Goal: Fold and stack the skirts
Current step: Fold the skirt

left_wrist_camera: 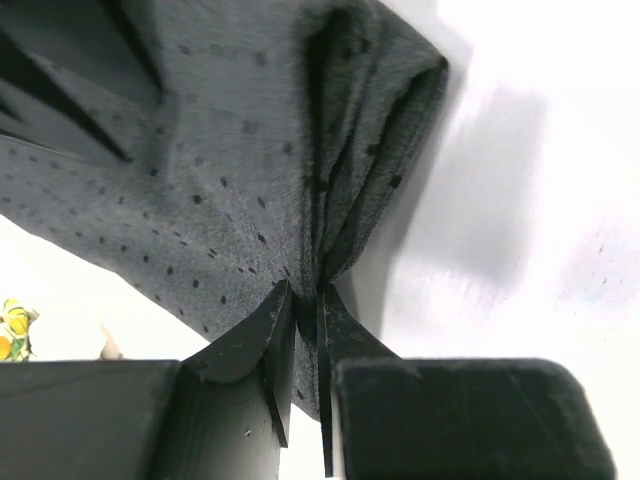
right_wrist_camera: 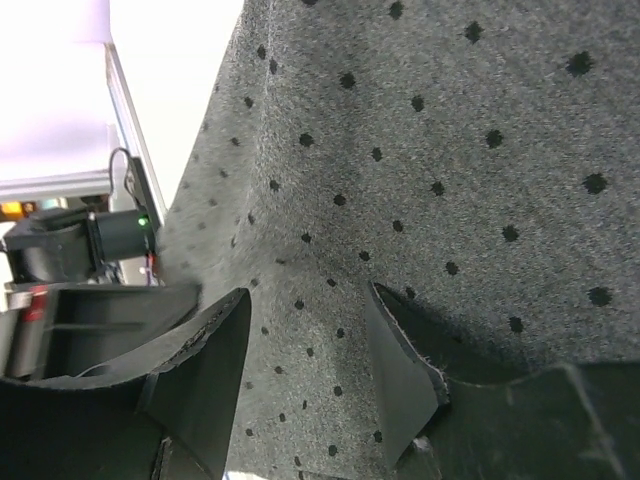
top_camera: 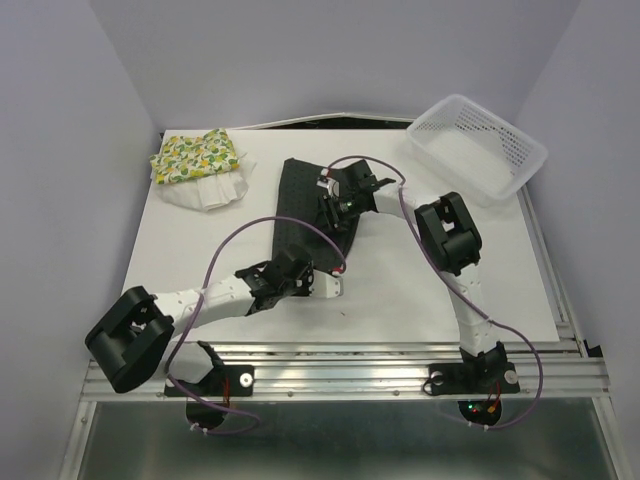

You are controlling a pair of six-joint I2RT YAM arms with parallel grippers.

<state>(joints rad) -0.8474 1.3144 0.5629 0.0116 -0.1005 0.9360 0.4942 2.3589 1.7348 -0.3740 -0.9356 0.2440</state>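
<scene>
The top view looks steeply down from high behind the near edge, taking in the whole surface (top_camera: 400,285). Each wrist view peers forward past its own jaws, very close to the black skirt (top_camera: 300,190), which all three views share.

The black skirt (top_camera: 297,205) is looking solid dark from above, but close up it's showing charcoal grey peppered with tiny black dots. The lemon skirt (top_camera: 195,155) is flashing yellow fruit and green leaves on white. The white skirt (top_camera: 212,192), basket (top_camera: 512,150) and counter (top_camera: 420,290) are all reading plain white.
</scene>
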